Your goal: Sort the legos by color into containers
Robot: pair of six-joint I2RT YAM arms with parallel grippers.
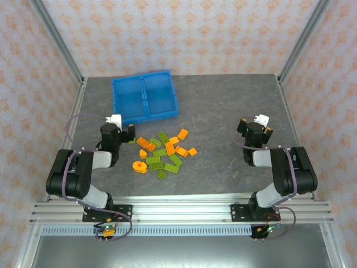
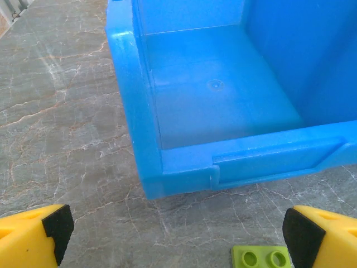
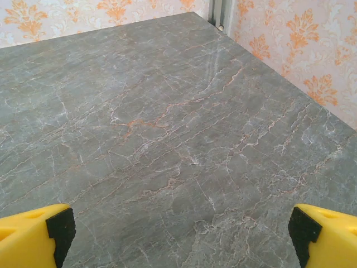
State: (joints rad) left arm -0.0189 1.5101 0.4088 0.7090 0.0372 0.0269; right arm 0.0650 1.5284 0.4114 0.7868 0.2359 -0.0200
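Both of your arms are folded low near their bases, and neither has taken anything. Your left pincer [image 1: 124, 133] stands spread wide with nothing between its fingers. Your right pincer [image 1: 255, 127] is just as wide and just as bare.

From above, the legos [image 1: 165, 151] lie in a loose heap on the table [image 1: 223, 106], orange and lime green mixed together. A round orange piece [image 1: 139, 166] sits at the heap's near left edge. The blue bin [image 1: 146, 117] stands just beyond the heap, toward the far left. Both of its compartments look bare, so I judge that sorting has not begun.

The layout favours your left arm. Its pincer is just beside the heap and faces the bin, so any carry would be short. Your right arm is well apart from both, over bare table, likely parked so as not to crowd the heap.

The overhead view gives you the whole heap and both halves of the bin, which neither wrist camera does. The left wrist view adds close detail: the bin's near wall and corner, the smooth floor of one compartment, and a single green brick [image 2: 261, 258] on the table near the right finger. The right wrist view shows grey marbled table between its yellow fingers [image 3: 33, 231], with wallpaper beyond.
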